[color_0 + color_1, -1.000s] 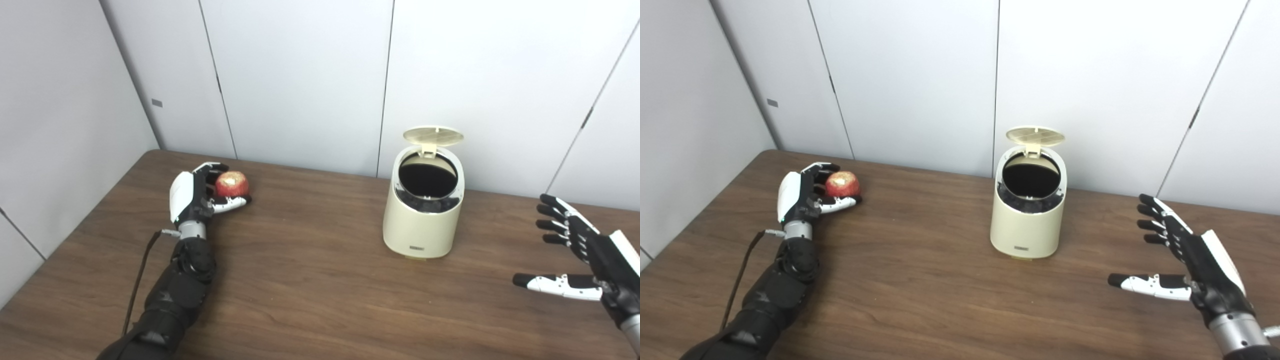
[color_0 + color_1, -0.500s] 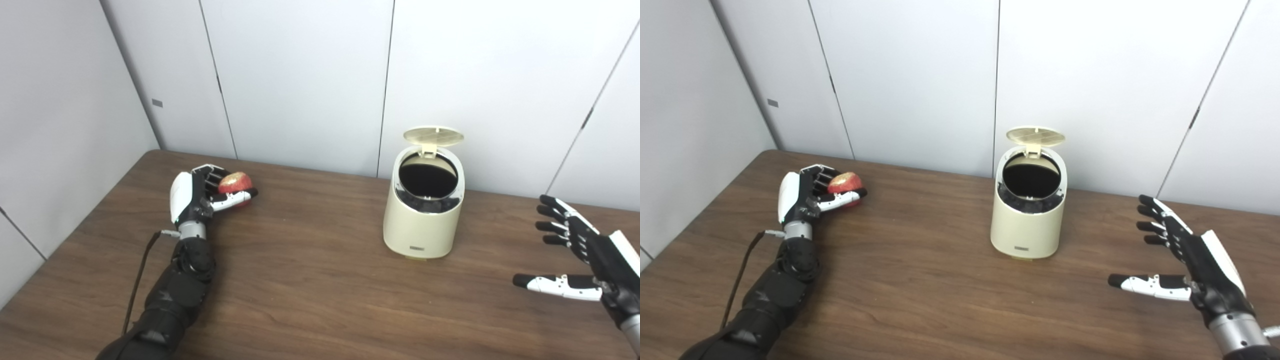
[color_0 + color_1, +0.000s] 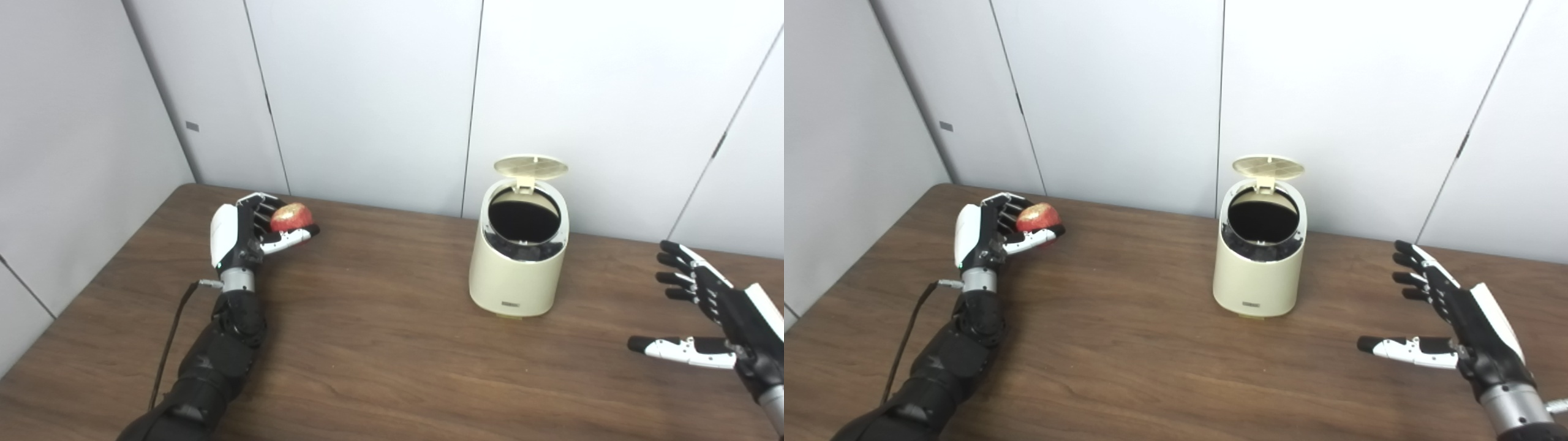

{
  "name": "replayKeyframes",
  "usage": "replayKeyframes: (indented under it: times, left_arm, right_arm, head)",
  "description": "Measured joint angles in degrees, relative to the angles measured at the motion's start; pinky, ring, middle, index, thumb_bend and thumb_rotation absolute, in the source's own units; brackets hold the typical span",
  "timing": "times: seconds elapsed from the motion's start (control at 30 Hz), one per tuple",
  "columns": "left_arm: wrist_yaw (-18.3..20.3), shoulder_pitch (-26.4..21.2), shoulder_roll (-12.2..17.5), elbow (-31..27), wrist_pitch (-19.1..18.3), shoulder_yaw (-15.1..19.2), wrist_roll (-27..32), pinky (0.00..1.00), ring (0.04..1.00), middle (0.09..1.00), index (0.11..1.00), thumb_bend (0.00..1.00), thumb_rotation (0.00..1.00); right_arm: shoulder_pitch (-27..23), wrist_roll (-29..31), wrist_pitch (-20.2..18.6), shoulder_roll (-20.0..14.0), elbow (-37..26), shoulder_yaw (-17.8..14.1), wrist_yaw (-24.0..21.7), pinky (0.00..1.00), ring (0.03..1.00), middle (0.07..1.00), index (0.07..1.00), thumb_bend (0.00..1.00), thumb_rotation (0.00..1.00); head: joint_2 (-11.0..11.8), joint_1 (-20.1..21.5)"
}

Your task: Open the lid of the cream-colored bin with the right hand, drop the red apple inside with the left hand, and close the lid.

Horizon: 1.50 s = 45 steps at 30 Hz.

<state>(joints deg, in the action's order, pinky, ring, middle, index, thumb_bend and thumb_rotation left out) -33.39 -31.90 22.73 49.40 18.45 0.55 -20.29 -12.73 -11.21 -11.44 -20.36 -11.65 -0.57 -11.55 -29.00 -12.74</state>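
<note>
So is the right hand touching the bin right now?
Apart. The left eye view shows bare table between the open right hand and the bin.

Left robot hand (image 3: 242, 236): you have closed it on the apple and raised it.
Red apple (image 3: 291, 217): you have lifted it off the tabletop (image 3: 380, 343).

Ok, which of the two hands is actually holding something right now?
The left hand: its fingers are closed around the red apple. The right hand holds nothing, fingers spread, off to the right of the open cream-colored bin.
</note>
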Motion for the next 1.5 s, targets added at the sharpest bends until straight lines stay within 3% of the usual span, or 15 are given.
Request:
replayKeyframes:
  times: [0.2,0.5,0.7,0.8,1.07,1.23,1.5]
  left_arm:
    - [0.79,2.64,-0.23,-9.55,-2.14,0.89,0.01,0.32,0.385,0.447,0.497,0.53,0.00]
    - [6.23,4.50,-0.55,-25.77,-6.69,1.45,-0.85,0.37,0.356,0.415,0.507,0.52,0.00]
    - [10.54,5.23,-2.45,-34.16,-9.71,1.20,-1.87,0.29,0.390,0.473,0.485,0.53,0.00]
    - [13.00,5.22,-3.32,-36.31,-10.45,0.97,-1.86,0.32,0.399,0.483,0.480,0.53,0.00]
    - [20.16,5.20,-4.93,-41.18,-11.30,-2.27,-2.67,0.29,0.387,0.481,0.480,0.53,0.00]
    - [22.08,5.19,-7.51,-42.78,-11.66,-3.47,-2.87,0.37,0.420,0.494,0.474,0.53,0.00]
    - [23.34,3.96,-9.83,-43.96,-11.99,-4.37,-4.37,0.31,0.408,0.492,0.475,0.53,0.00]
  right_arm:
    - [-0.08,-0.13,0.61,0.01,0.89,0.11,0.18,0.78,0.840,0.896,0.908,0.72,0.03]
    - [-0.56,0.08,4.38,0.07,6.38,0.25,0.50,0.78,0.852,0.903,0.922,0.73,0.09]
    - [-1.69,-0.09,7.21,0.39,8.85,0.76,0.73,0.74,0.845,0.899,0.913,0.73,0.17]
    - [-2.20,-0.83,7.87,0.56,9.32,1.08,1.20,0.74,0.838,0.892,0.906,0.74,0.20]
    - [-2.61,-1.93,8.74,1.44,11.29,1.60,2.39,0.72,0.833,0.887,0.904,0.76,0.26]
    - [-3.42,-2.15,9.27,2.27,12.54,2.37,2.40,0.71,0.835,0.884,0.895,0.77,0.24]
    - [-4.06,-3.02,9.31,2.75,12.46,2.75,2.79,0.71,0.827,0.875,0.886,0.77,0.23]
  head:
    - [0.26,0.62]
    - [0.88,2.63]
    - [1.23,4.13]
    - [1.67,5.27]
    - [2.28,6.85]
    - [2.64,7.65]
    - [2.81,8.88]
